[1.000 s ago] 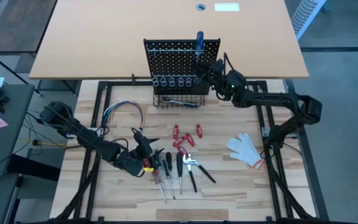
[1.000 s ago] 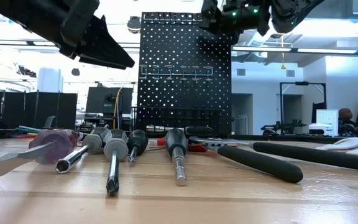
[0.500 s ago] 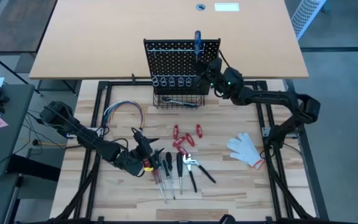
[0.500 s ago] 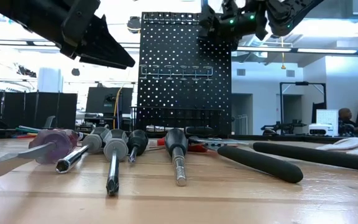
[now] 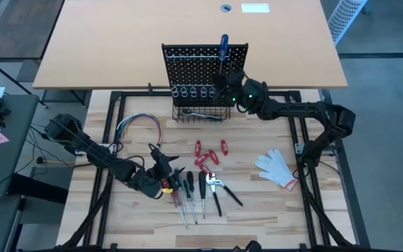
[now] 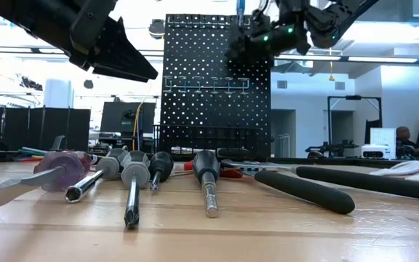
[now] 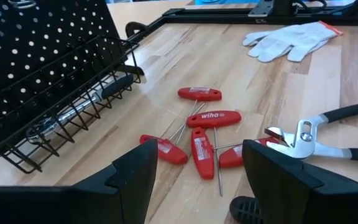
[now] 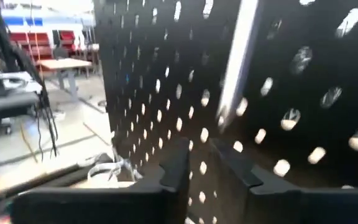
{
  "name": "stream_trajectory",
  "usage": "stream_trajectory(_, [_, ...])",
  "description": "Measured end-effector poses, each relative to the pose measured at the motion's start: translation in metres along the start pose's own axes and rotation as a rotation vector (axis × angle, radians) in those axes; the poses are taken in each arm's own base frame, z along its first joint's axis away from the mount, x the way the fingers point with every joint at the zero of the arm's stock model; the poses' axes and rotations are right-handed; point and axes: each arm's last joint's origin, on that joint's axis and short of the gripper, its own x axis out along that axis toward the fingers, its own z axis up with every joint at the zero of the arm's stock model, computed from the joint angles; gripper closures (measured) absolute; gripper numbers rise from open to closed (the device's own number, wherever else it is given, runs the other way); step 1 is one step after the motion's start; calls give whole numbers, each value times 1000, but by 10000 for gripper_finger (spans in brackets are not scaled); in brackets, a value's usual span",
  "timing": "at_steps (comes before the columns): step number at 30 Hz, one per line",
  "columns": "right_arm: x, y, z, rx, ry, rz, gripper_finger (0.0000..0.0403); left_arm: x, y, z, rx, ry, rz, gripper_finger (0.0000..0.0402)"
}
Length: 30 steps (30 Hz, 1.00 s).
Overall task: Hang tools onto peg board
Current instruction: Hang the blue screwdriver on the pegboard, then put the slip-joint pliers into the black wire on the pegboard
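Observation:
The black peg board (image 5: 205,66) stands upright at the table's far side, with silver ring holders (image 5: 194,92) and a wire basket (image 5: 201,112) at its base. My right gripper (image 5: 224,79) is in front of the board's right part, opening by a blue-handled screwdriver (image 5: 223,47) that stands handle up. Several screwdrivers (image 5: 187,190), pliers (image 5: 219,189) and red-handled keys (image 5: 208,154) lie flat on the table. My left gripper (image 5: 165,162) hovers open just left of them and holds nothing. My right gripper has let go of the screwdriver's silver shaft (image 8: 222,118), below the blue handle (image 6: 238,7). The fingers come about level from the table's right side and lie just below the shaft's tip. The screwdriver stands upright, close to the board's face above the rings.
A bundle of coloured wires (image 5: 138,126) lies at the left and a white glove (image 5: 278,168) at the right. A metal tool (image 7: 73,112) lies in the basket. A tan tabletop (image 5: 187,28) is behind the board.
My right gripper has shifted a little toward the table's left along the front of the peg board, turning slightly. The blue-handled screwdriver stays upright at nearly the same place.

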Motion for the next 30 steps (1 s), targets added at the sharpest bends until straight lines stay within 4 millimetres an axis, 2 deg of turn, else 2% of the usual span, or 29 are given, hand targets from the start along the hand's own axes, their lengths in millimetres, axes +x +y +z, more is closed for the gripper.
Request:
stream_trajectory(7, [-11,-2,7,-96,95,2,218,0,0,0,1,3,-3,171])
stream_trajectory(12, [-31,-5,27,-140,153,11,179,0,0,0,0,3,-3,171])
stream_trajectory(18, [-60,-13,37,-190,311,16,178,0,0,0,-1,3,-2,171])
stream_trajectory(21, [-79,-9,38,-227,418,52,182,0,0,0,-1,3,-2,171])
stream_trajectory(26, [-119,17,31,-272,503,204,189,0,0,-1,2,4,-1,171])
stream_trajectory(30, [-157,50,7,-244,529,378,193,0,0,-1,4,13,-17,171])
